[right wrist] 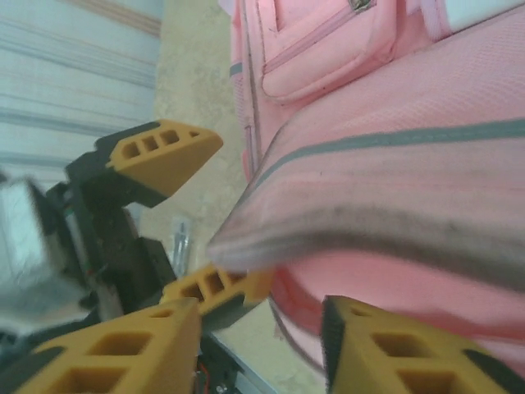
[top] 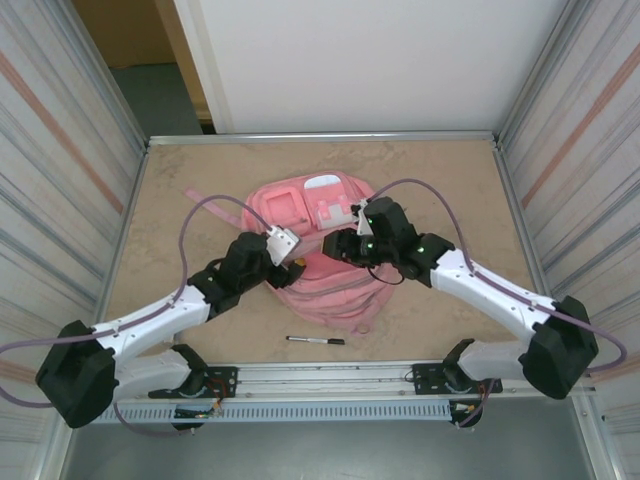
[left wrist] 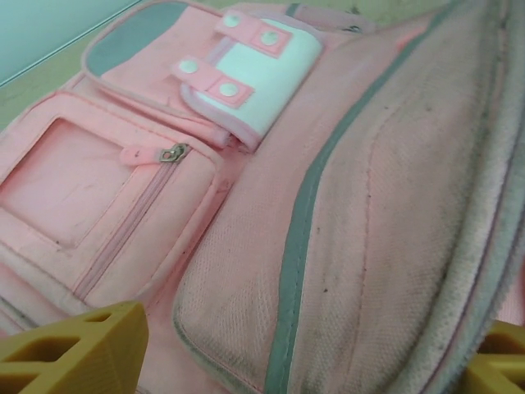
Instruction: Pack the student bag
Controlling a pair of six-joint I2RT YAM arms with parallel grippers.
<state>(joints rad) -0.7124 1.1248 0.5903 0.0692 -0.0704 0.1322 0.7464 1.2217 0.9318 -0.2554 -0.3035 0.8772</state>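
at the middle of the table (top: 200, 180), noted the student bag (top: 320, 285) lying flat, front pockets up, near end toward the arm bases. found left gripper (top: 296, 266) released, jaws wide and straddling the raised flap (right wrist: 344, 230) edge, upper finger (right wrist: 160, 156) clear of the fabric. found right gripper (right wrist: 262, 328) unclenched too, fingers (right wrist: 123, 345) parted just below the same flap, nothing pinched between them. judged main risk: losing the flap for want of a firm hold on either side, letting the opening sag shut before loading. second risk: closing both grippers at one spot and knocking fingertips together, given such tight spacing. also noted pen (top: 315, 341) near the bag, well apart from both grippers; could get swept off by dragging the bag.
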